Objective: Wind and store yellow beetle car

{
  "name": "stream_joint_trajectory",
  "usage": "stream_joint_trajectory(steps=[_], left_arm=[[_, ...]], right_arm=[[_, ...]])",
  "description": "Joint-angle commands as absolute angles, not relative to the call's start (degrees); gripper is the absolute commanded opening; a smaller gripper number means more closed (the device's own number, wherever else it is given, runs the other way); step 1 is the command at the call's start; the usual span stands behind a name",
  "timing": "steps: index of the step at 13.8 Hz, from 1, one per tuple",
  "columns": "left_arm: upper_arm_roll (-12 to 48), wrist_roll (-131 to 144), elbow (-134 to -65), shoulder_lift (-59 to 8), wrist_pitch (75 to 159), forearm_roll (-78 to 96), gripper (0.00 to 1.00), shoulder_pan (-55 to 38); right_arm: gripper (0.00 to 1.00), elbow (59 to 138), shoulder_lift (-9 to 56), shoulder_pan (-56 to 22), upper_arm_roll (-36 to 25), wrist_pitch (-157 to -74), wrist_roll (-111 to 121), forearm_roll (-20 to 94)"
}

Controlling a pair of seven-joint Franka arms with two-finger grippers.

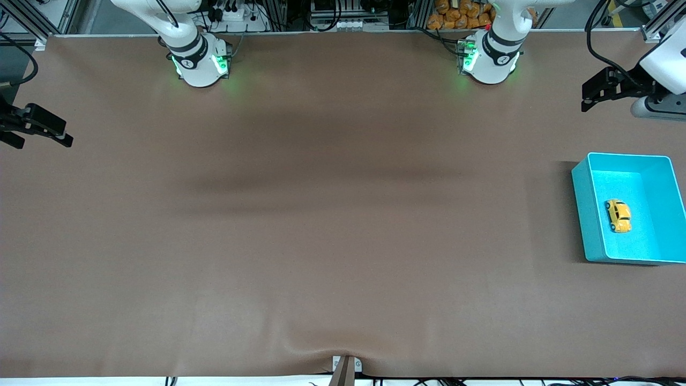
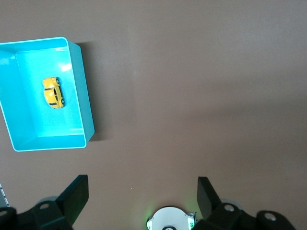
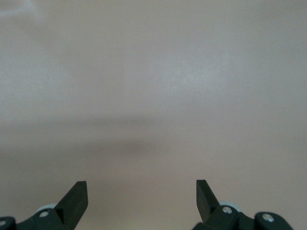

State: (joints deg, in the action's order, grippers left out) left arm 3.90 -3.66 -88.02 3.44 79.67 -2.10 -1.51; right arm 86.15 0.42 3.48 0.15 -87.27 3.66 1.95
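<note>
Stored mid-right, the yellow beetle car (image 1: 618, 215) sits inside the turquoise bin (image 1: 587, 214); left gripper (image 2: 139, 199) and right gripper (image 3: 141, 201) hang spread wide, empty, at the upper edges.

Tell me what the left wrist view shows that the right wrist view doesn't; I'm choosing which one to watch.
Only the left wrist view shows the car, lying in the bin, plus the left arm's base and the open left hand. Only the right wrist view shows the open right hand, with nothing else under it but the table. Both share the bare brown table and an empty, open hand raised above it.
</note>
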Motion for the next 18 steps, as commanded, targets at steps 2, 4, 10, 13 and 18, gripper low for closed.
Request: stream_joint_trajectory(steps=[2,4,10,13,18], left_arm=[[4.57,0.34,-87.10,3.52,78.49,-0.70,1.00,-2.02],[4.57,0.61,-87.10,3.52,78.49,-0.62,1.00,-2.02],[4.66,2.64,-86.84,3.60,79.01,-0.17,1.00,-2.02],[4.83,2.72,-86.49,3.78,79.01,-0.09,1.00,-1.85],[4.75,2.72,-86.48,3.78,79.19,0.00,1.00,-1.67]], right_arm=[[1.00,86.22,-0.88,2.81,-0.26,-87.36,2.29,1.76],[1.00,86.13,-0.88,2.81,-0.26,-87.36,2.29,1.76],[1.00,85.87,-0.88,2.73,-0.18,-87.28,2.37,1.49],[1.00,85.96,-0.70,2.72,-0.18,-87.28,2.37,1.41],[1.00,85.96,-0.70,2.64,-0.09,-87.10,2.20,1.41]])
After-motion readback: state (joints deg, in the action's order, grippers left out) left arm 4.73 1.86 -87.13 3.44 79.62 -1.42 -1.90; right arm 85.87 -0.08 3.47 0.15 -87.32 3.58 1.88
